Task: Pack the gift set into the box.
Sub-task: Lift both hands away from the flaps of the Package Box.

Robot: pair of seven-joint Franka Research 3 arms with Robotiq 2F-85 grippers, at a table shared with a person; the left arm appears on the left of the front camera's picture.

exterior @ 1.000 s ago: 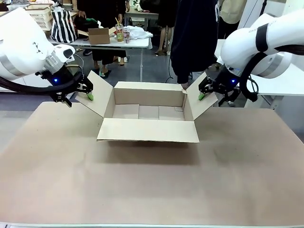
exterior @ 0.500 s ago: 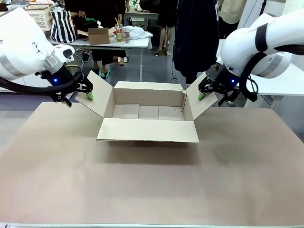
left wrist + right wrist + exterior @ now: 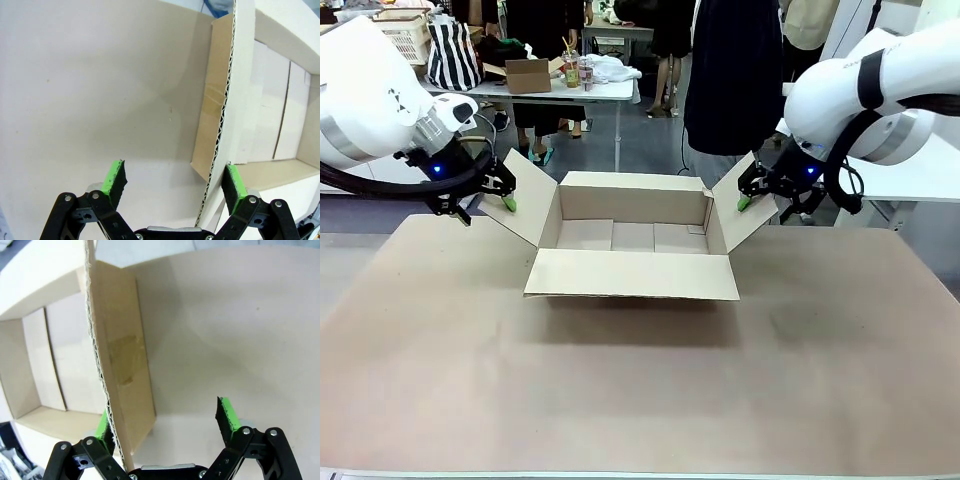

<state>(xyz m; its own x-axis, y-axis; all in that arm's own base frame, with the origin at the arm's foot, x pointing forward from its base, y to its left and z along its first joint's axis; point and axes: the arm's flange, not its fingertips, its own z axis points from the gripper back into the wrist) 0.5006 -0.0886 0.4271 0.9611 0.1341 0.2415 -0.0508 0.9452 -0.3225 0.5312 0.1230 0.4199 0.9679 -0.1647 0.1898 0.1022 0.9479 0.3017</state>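
The box [image 3: 635,205] sits open in the middle of the worktop [image 3: 640,400], its four flaps folded outward and its long axis running across from my left to my right. I stand at each short end. My left end effector [image 3: 506,196] is spread wide around the upstanding left flap [image 3: 527,200]. In the left wrist view the corrugated edge runs between my green pads [image 3: 114,177], much closer to the one on the box side. My right end effector [image 3: 748,196] is spread the same way around the right flap [image 3: 735,215], one pad hidden behind the cardboard and the other well clear outside it. Neither is pinching anything. As I judge it, the box's cavity lies inward from both, equally near each arm.
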